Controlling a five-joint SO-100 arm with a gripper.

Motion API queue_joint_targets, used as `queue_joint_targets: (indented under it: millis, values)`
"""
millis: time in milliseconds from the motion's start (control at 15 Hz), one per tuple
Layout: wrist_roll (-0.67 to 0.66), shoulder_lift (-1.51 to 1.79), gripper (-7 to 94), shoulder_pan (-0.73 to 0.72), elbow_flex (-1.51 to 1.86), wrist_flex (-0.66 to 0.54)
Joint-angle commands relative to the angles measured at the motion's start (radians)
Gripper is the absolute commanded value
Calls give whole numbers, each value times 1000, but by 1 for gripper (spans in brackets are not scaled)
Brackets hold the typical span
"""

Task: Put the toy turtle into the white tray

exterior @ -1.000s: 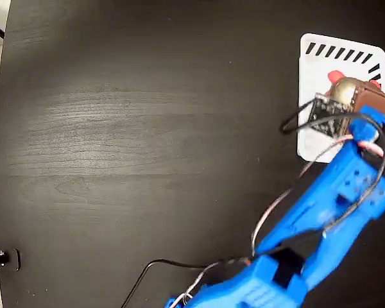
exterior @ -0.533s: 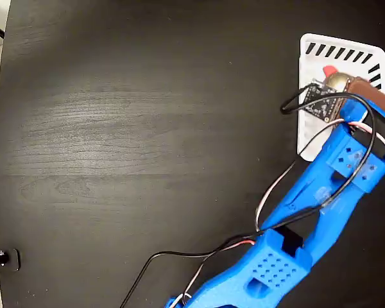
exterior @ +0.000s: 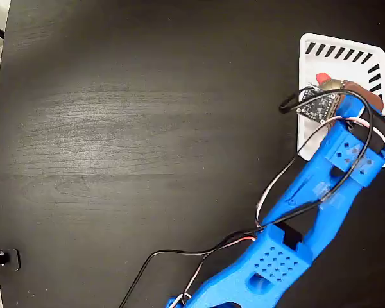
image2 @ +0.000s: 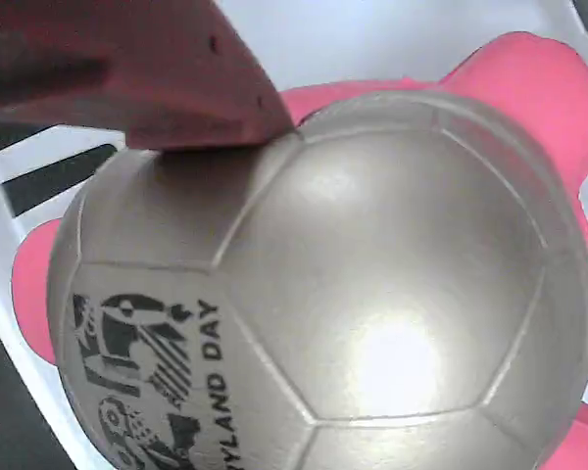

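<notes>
From my remote station I read the fixed view first. The blue arm (exterior: 308,212) reached diagonally from the lower edge of the picture to the white tray (exterior: 306,128) at the upper right of the dark surface (exterior: 147,128). The gripper (exterior: 346,93) stood over the tray's interior, below the row of black slots along its top edge. The turtle (exterior: 330,83) showed only as a small patch of gold shell and a red-pink tip beside the small circuit board on the wrist; the arm hid the rest.

The wrist view filled almost entirely with the turtle (image2: 323,284): a shiny domed shell in panels, dark printed markings at the lower left, red-pink limbs projecting at the upper right and left. White tray (image2: 392,39) plastic lay behind it, with black slots visible at the left edge. One reddish-brown finger (image2: 147,78) lay against the upper left of the shell. The opposing finger was out of sight, so I could not tell whether the fingers were clamped on the turtle or already parted.

My assessment: transport was effectively complete, since the turtle sat within the tray's outline. I could not determine whether it rested on the tray floor or hung just above it. Remaining steps, as I judged them: confirm contact with the tray, part the fingers, and lift the arm clear without dragging the turtle out.
</notes>
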Motion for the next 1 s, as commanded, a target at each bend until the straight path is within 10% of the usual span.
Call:
queue_joint_targets:
  millis: [0,600,933]
  values:
    - [-15,64,45,11,-107,23]
    - [-54,110,55,34,-80,40]
    - [129,442,6,-40,190,-44]
